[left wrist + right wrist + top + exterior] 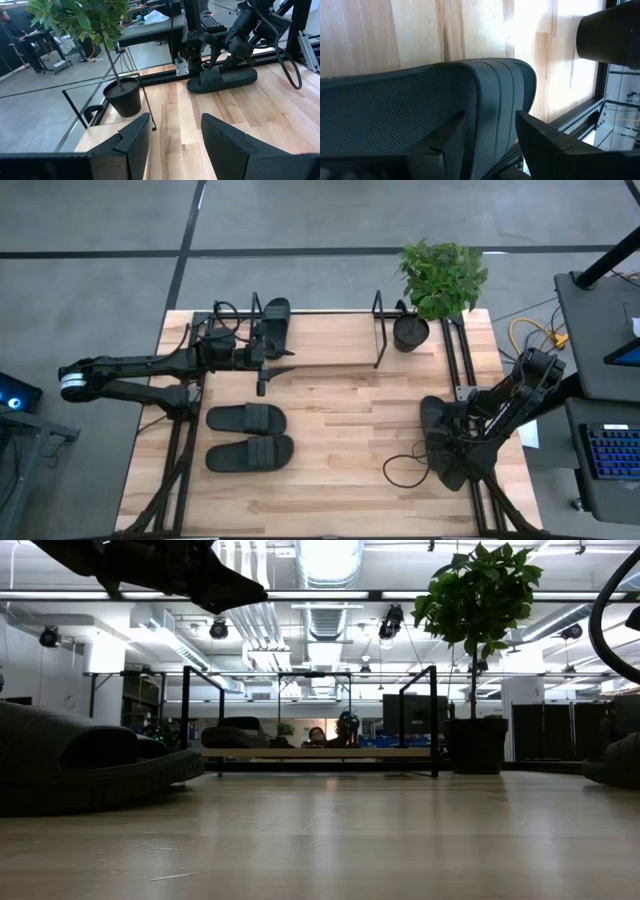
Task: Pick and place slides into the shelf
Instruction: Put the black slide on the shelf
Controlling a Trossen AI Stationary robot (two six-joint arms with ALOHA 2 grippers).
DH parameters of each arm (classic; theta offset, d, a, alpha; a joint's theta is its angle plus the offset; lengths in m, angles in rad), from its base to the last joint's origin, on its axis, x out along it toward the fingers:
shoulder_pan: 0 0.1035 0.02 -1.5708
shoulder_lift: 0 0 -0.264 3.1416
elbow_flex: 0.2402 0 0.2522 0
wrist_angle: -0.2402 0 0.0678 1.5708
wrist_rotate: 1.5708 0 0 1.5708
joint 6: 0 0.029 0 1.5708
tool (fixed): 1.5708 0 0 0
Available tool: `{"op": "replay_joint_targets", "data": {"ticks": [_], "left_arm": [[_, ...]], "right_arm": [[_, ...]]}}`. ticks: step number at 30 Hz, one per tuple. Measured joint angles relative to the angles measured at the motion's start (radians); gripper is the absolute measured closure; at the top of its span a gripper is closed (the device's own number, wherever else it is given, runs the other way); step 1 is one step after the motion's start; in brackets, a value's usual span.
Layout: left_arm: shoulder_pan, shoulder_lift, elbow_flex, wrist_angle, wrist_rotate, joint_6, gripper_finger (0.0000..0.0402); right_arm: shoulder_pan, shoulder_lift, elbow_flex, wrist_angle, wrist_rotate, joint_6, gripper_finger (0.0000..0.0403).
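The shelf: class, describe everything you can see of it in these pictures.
The shelf is a low rack of thin black wire uprights and rails over a light wooden base board, standing along the table's far edge. One black slide lies at its left end; the rest of the board is bare. The plant pot stands close by its right end. The left gripper hovers before it, open.

Potted plant (440, 275) in a black pot (410, 333), upright near the far right corner of the wooden bench (340, 470). A yellow cable (530, 335) and a keyboard (612, 452) lie beyond the bench's right edge. People (330, 735) sit in the background room.
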Motion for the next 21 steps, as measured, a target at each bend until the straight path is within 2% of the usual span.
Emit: {"op": "replay_joint_targets", "data": {"ticks": [6, 16, 21], "left_arm": [[0.0, 0.0, 0.0, 0.0, 0.0, 0.0, 0.0239], [0.0, 0.0, 0.0, 0.0, 0.0, 0.0, 0.0239], [0.0, 0.0, 0.0, 0.0, 0.0, 0.0, 0.0239]], "right_arm": [[0.0, 0.0, 0.0, 0.001, 0.0, 0.012, 0.0273], [0.0, 0.0, 0.0, 0.002, 0.0, 0.033, 0.0386], [0.0, 0.0, 0.0, 0.004, 0.003, 0.053, 0.0392]]}}
